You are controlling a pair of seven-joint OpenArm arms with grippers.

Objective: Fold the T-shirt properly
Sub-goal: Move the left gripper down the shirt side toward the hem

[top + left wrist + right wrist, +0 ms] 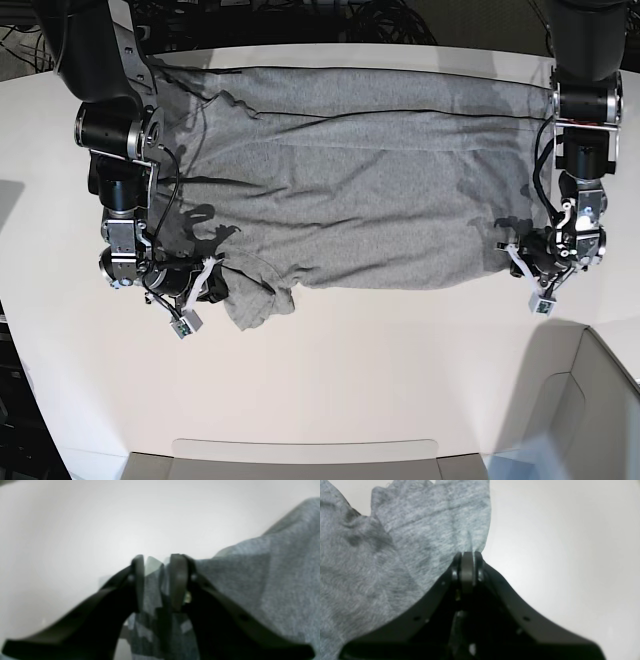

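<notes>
The heather-grey T-shirt [360, 200] lies spread wide across the white table [380, 350], plain face up, with a dark seam line near its far edge. My right gripper [212, 283], on the base view's left, is at the shirt's near-left corner, where a sleeve bunches up. In the right wrist view it [468, 555] is shut on the edge of the grey cloth [395, 542]. My left gripper [517, 252] is at the shirt's near-right edge. In the left wrist view it [158, 562] is closing on a fold of cloth [262, 580] between its fingers [178, 580].
A pale tray rim [300, 450] sits at the table's front edge. A white box corner [590, 400] stands at the lower right. Dark cables and arm bases [100, 60] line the back.
</notes>
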